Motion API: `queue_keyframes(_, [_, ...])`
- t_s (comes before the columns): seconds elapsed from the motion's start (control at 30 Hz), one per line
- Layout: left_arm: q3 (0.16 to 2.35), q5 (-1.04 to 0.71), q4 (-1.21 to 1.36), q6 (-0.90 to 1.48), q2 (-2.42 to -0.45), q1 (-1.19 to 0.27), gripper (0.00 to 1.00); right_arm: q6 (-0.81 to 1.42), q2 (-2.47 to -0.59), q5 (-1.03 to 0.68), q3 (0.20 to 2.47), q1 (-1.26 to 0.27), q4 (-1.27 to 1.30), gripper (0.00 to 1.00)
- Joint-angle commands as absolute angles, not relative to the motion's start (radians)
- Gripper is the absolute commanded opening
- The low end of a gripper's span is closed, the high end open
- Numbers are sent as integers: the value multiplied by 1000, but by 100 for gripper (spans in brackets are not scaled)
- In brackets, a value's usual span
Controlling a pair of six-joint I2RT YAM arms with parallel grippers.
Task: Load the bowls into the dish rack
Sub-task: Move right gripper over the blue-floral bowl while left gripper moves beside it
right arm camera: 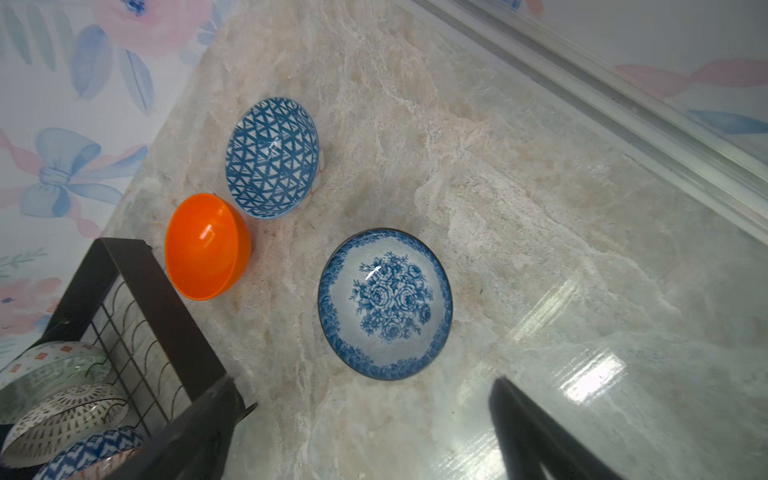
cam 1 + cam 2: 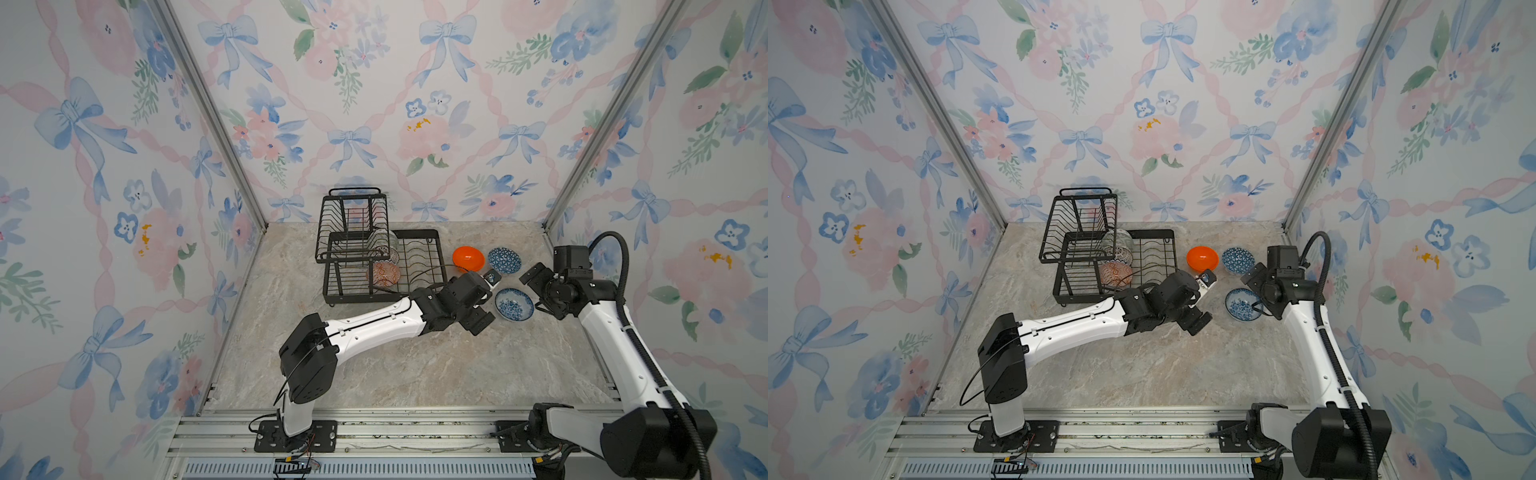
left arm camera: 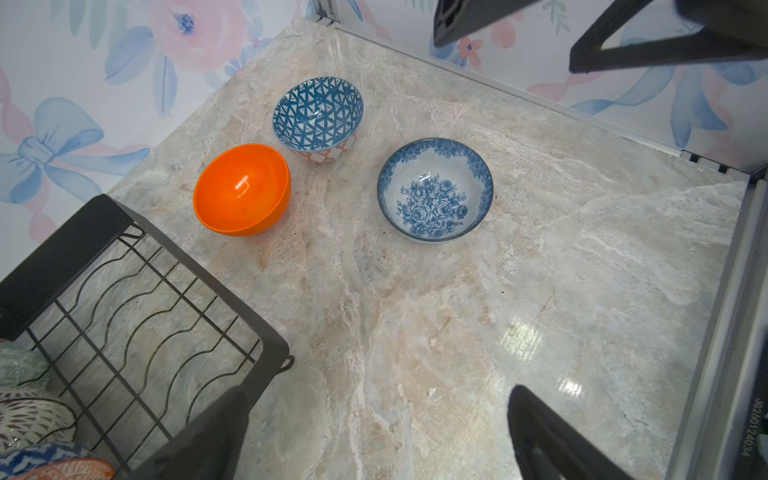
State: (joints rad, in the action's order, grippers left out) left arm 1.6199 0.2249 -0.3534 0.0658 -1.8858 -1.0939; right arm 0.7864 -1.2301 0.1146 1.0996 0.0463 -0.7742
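Marble-patterned beige tabletop [image 2: 415, 365] forms the floor of a small booth; it is glossy enough to throw back patches of light in both wrist views. Wallpaper with pink flowers and blue bows [image 2: 374, 104] covers the three walls; aluminium posts [image 2: 208, 112] run up the corners. The black two-tier wire dish rack [image 2: 434, 239] stands near the back wall; a slotted aluminium rail [image 2: 374, 432] carrying both arm bases lies along the table edge farthest from the rack.

In the rack's lower tray, partly under the upper basket, three bowls lean on edge: the grey-green patterned bowl [image 1: 50, 370], the white bowl with brown lattice [image 1: 66, 415] and the orange-and-white patterned bowl [image 2: 383, 274].

Off the rack's right end, upright on bare marble, sit the plain glossy orange bowl [image 2: 468, 258], nearest the rack; the blue geometric bowl [image 2: 504, 260] just beside it, farther out; and the blue-and-white floral bowl [image 2: 514, 304], apart from both, towards the rail.

The left gripper [image 3: 376, 392] hovers off the rack's front right corner, jaws spread wide, holding nothing; the right gripper [image 1: 361, 386] hangs beyond the floral bowl from the rack, jaws likewise apart and empty.
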Motion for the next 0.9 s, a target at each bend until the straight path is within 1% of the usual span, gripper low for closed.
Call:
queue_keyframes(0.0, [1646,299,-357,44,-1917,-1089,98,720,-1264,74,1061,68,-820,97])
queue_keyframes(0.1, [1629,386,-356,68,-1930,-1089,98,679,-1309,69,1037,70,-808,97])
queue_keyframes(0.2, [1566,449,-356,79,-1908,-1089,98,658,-1365,56,1023,74,-813,97])
queue_keyframes(0.33, [1470,457,-355,75,-1851,-1085,98,632,-1400,27,1009,75,-821,97])
queue_keyframes(0.5, [1439,458,-356,55,-1824,-1085,98,558,-1432,35,1008,85,-802,97])
queue_keyframes(0.57, [1437,444,-356,62,-1820,-1085,98,543,-1462,36,1017,86,-805,99])
queue_keyframes(0.63, [1435,427,-356,76,-1819,-1085,98,541,-1492,27,1023,87,-799,95])
queue_keyframes(0.8, [1416,409,-356,106,-1810,-1087,98,525,-1546,30,1022,94,-767,87])
queue_keyframes(0.87, [1411,401,-356,111,-1802,-1087,98,518,-1567,6,1022,104,-754,80])
